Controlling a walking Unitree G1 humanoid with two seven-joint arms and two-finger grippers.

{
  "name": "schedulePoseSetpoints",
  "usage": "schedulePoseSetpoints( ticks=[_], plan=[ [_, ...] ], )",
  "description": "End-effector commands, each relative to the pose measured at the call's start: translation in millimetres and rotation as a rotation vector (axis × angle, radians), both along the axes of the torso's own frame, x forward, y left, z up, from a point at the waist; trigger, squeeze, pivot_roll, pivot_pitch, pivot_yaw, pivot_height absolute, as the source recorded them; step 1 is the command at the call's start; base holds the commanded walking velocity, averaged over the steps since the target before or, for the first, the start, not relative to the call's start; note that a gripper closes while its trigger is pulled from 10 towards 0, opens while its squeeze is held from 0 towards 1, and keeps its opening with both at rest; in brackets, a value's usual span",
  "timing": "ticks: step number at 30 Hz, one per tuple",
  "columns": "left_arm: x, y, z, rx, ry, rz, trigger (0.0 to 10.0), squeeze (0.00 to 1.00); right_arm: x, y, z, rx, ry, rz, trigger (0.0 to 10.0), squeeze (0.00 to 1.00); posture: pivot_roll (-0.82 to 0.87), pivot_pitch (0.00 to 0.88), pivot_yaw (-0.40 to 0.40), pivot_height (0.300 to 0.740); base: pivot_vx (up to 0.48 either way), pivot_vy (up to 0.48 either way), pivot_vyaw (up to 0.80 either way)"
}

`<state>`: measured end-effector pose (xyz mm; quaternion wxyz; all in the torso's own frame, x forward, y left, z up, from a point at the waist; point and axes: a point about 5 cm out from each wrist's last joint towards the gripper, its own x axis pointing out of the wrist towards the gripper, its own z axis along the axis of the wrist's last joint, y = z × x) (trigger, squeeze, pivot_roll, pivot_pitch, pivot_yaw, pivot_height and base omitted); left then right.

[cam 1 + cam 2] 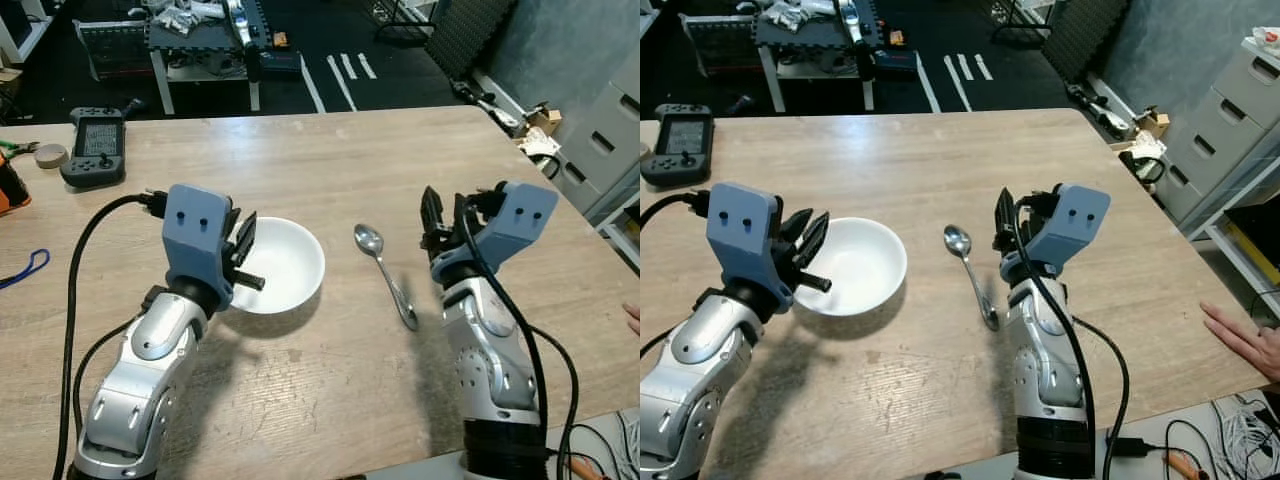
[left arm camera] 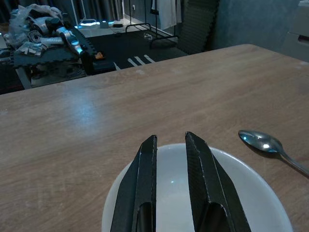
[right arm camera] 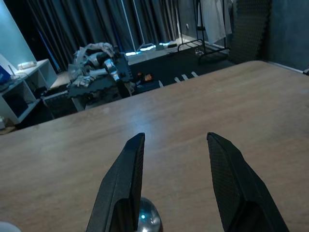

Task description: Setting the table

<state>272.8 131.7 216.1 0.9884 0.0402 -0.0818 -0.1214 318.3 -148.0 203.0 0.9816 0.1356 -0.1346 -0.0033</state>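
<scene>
A white bowl [image 1: 285, 262] stands empty on the wooden table [image 1: 330, 160], slightly left of centre. My left gripper [image 1: 243, 240] hovers over the bowl's left rim. In the left wrist view its fingers [image 2: 145, 164] stand a narrow gap apart above the bowl [image 2: 260, 193], holding nothing. A metal spoon [image 1: 385, 275] lies right of the bowl, scoop end away from me. My right gripper [image 1: 445, 215] is raised just right of the spoon, open and empty. The spoon's scoop [image 3: 147, 220] shows low between its fingers in the right wrist view.
A grey handheld controller [image 1: 95, 145], a tape roll [image 1: 50, 155] and a blue loop [image 1: 25, 268] lie at the table's left side. A person's hand [image 1: 1250, 340] rests on the near right corner. Grey drawers [image 1: 1230, 110] stand beyond the right edge.
</scene>
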Motion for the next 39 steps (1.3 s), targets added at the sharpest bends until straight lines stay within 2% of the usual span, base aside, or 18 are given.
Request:
schedulePoseSetpoints(
  ticks=[1, 39],
  plan=[
    [-1.9, -0.6, -4.6, 0.0, 0.018, -0.002, 10.0, 0.0, 0.5, -4.2, -2.9, -0.005, 0.008, -0.02, 10.0, 0.0, 0.07, 0.064, 0.012, 0.74, -0.266, 0.0, 0.0],
    [0.5, -1.1, -3.4, -0.002, 0.012, -0.002, 10.0, 0.0, 2.7, -5.7, -4.4, -0.011, 0.011, -0.027, 10.0, 0.0, 0.07, 0.068, 0.015, 0.74, -0.262, 0.0, 0.0]
  ],
)
